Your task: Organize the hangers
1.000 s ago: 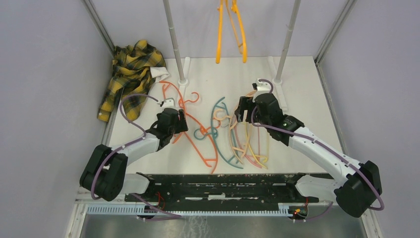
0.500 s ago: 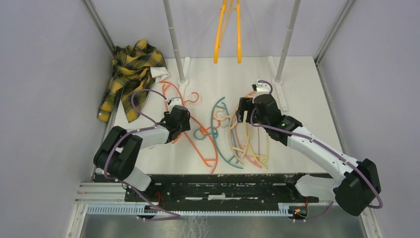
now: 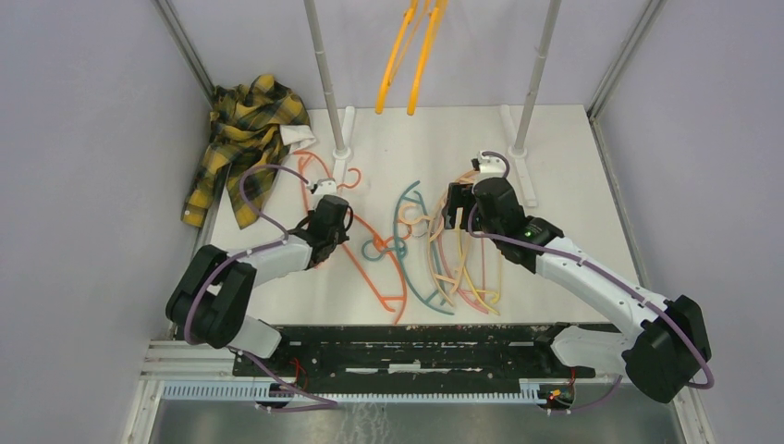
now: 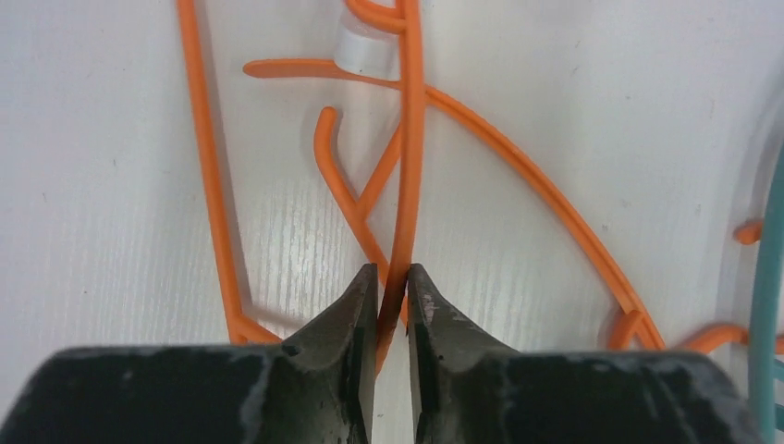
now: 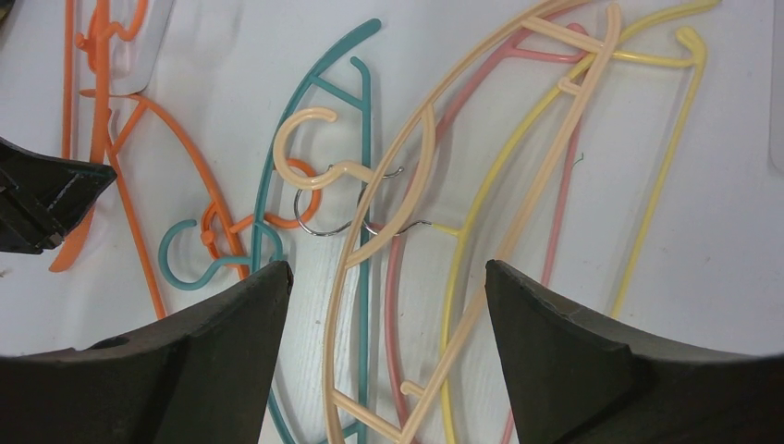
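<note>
Several hangers lie tangled on the white table (image 3: pixel 564 166). Orange hangers (image 3: pixel 377 264) are at the left, a teal hanger (image 5: pixel 364 120) in the middle, and peach (image 5: pixel 421 176), pink (image 5: pixel 393 296) and yellow hangers (image 5: pixel 667 153) in a pile (image 3: pixel 467 268) at the right. My left gripper (image 4: pixel 393 277) is shut on a thin bar of an orange hanger (image 4: pixel 410 139), low at the table. My right gripper (image 5: pixel 388 268) hovers open over the peach and pink hangers with nothing between its fingers. Two yellow-orange hangers (image 3: pixel 407 55) hang at the back.
A yellow-and-black plaid shirt (image 3: pixel 242 143) lies bunched at the back left corner. Two grey upright poles (image 3: pixel 325 83) (image 3: pixel 536 79) stand on white feet at the back of the table. Grey walls close in both sides.
My left gripper has closed onto the orange hanger's bar and its arm has shifted slightly. The hanging yellow-orange hangers have swung left. The right arm has stayed put.
</note>
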